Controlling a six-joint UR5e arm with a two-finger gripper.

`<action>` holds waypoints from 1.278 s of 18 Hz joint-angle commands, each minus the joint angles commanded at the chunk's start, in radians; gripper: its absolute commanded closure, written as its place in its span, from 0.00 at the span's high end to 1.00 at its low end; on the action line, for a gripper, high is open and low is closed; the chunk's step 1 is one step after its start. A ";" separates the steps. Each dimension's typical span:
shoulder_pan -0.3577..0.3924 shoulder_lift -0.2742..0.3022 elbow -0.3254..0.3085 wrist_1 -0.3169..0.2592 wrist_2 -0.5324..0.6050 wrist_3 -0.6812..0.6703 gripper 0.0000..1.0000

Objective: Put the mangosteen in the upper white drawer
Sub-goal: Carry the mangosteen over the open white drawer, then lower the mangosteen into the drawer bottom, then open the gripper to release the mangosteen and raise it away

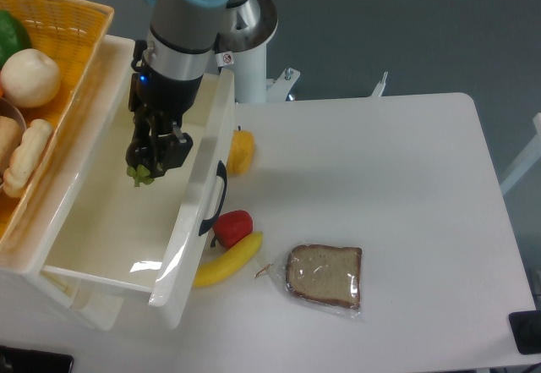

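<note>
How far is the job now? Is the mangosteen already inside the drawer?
Done: the mangosteen is off the table, gripped by the tool and carried over the open upper white drawer. In hand: the tool holds it above the drawer's floor. Left: let go of the fruit and lift the arm away.

My tool (155,155) hangs inside the upper white drawer (110,246), holding the mangosteen (142,175) above its floor. A basket (72,30) sits to the drawer's left. On the tabletop (406,178), just right of the drawer front, lie a small fruit (241,151), behind an apple (233,227) touching a banana (228,261). A bagged bread slice (325,276) lies right of the banana.
</note>
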 joint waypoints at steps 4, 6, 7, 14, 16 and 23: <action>-0.023 -0.026 0.000 0.003 0.003 -0.003 0.07; -0.028 -0.029 -0.002 0.005 0.006 -0.003 0.12; -0.029 -0.035 0.000 0.006 0.005 -0.003 0.18; -0.038 -0.057 0.000 0.008 -0.003 -0.011 0.82; -0.038 -0.058 0.002 0.008 -0.011 -0.012 0.97; -0.023 -0.048 0.044 0.046 -0.044 -0.217 1.00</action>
